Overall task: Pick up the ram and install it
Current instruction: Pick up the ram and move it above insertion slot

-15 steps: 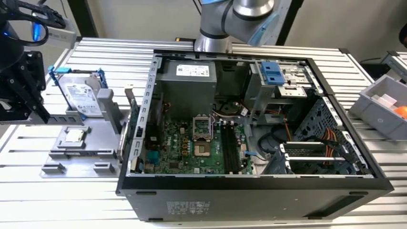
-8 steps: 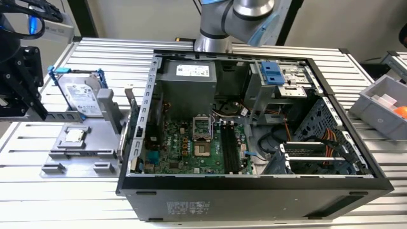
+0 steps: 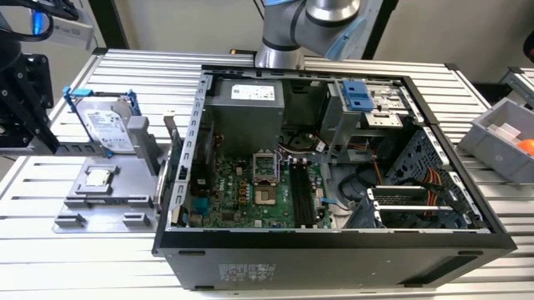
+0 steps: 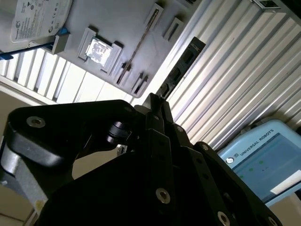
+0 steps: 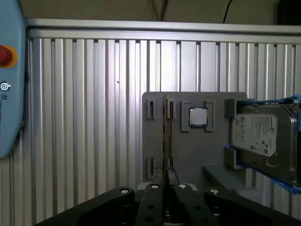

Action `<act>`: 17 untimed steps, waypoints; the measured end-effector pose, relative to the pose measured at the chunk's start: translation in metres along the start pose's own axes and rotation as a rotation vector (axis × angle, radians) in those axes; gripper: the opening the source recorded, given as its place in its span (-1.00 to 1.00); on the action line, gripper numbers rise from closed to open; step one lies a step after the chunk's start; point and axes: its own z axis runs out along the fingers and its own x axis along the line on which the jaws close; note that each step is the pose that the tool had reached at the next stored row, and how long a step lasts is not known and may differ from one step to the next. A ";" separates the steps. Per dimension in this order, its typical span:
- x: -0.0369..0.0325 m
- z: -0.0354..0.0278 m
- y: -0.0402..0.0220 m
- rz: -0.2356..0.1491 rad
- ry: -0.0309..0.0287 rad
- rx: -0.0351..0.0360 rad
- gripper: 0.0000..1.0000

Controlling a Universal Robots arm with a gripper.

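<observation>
The ram (image 5: 164,136) is a thin dark stick standing on its edge in the grey fixture (image 5: 188,150), between small slot posts. In the second wrist view the ram (image 4: 136,47) shows as a thin line on that fixture (image 4: 122,28). My gripper (image 5: 165,176) hangs well above the ram, lined up with its length, its fingers closed on another ram stick. The second wrist view has the gripper (image 4: 157,101) with its tips closed, clear of the fixture. In the exterior view the black wrist assembly (image 3: 21,106) sits at the left edge, above the fixture (image 3: 109,187).
On the same fixture lie a small square silver chip (image 5: 198,117) and a silver hard drive (image 5: 263,136) in a blue-handled frame. The open computer case (image 3: 334,162), with its motherboard and memory slots (image 3: 301,194), stands to the exterior view's right. A blue pendant (image 5: 9,80) lies on the ribbed table.
</observation>
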 end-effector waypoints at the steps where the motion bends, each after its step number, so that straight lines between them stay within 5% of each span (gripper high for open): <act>1: 0.0000 -0.0010 0.0001 0.000 -0.0001 0.0001 -1.00; 17: -0.0005 -0.0089 0.0003 0.000 -0.0001 0.0009 -1.00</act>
